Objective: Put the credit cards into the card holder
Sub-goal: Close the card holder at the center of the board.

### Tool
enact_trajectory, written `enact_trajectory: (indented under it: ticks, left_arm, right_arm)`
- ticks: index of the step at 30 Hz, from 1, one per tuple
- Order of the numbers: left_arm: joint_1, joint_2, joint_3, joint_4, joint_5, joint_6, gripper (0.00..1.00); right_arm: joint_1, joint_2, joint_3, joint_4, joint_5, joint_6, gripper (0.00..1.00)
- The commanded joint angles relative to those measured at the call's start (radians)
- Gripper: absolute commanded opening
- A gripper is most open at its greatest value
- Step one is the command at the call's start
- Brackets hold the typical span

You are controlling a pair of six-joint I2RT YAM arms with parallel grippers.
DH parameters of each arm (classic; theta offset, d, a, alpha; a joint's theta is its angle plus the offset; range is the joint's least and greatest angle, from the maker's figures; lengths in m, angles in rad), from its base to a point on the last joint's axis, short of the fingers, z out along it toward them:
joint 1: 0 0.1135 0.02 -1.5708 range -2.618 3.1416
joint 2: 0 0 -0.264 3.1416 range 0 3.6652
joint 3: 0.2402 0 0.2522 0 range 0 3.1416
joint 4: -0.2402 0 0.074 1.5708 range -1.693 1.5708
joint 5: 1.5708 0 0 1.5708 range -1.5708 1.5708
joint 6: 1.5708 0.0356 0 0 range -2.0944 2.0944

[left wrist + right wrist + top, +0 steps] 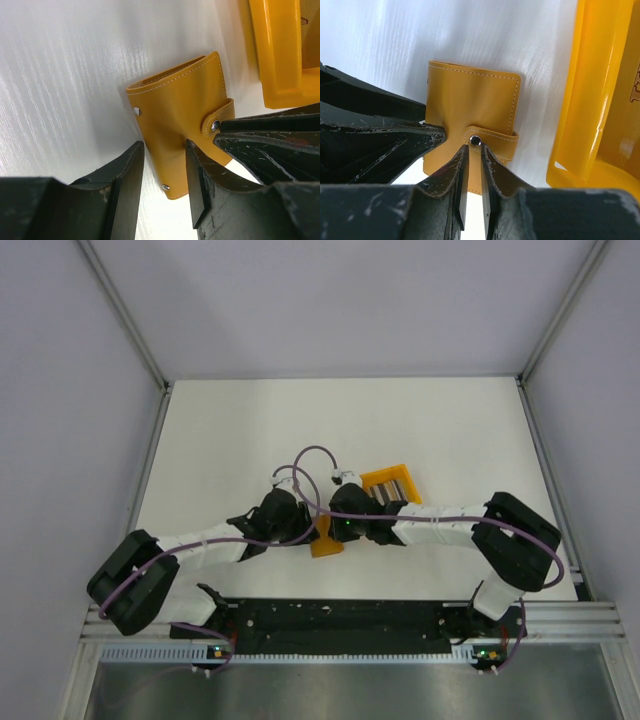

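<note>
The mustard card holder (175, 120) lies folded on the white table, its clasp tab (492, 139) snapped down. In the top view the card holder (326, 545) sits between both wrists. My left gripper (163, 145) is open and straddles the holder's lower corner: one finger is over the leather, and white table shows beside the other. My right gripper (474, 149) has its jaws a narrow gap apart, with the tips at the clasp's metal snap. The credit cards (390, 492) show as a striped row inside the bright orange bin (398, 475).
The orange plastic bin (590, 100) stands just to the right of the card holder. My right gripper's fingers (270, 135) cross the left wrist view at the clasp. Grey walls enclose the table on three sides.
</note>
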Motion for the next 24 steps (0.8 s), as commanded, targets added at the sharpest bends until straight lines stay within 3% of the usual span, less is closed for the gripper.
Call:
enact_trajectory:
  ticks: [1,9,24]
  left_arm:
    - [-0.006,-0.002,-0.029,-0.051,0.003,0.011,0.44]
    - [-0.005,0.000,-0.029,-0.022,0.005,0.013,0.44]
    - [-0.006,0.004,-0.025,-0.017,0.003,0.008,0.44]
  right_arm:
    - [-0.008,0.016,0.046,0.026,0.012,0.005,0.16]
    - [-0.011,-0.001,0.052,0.011,0.047,-0.016,0.22]
    - [-0.010,0.044,0.088,-0.010,0.041,-0.055,0.22]
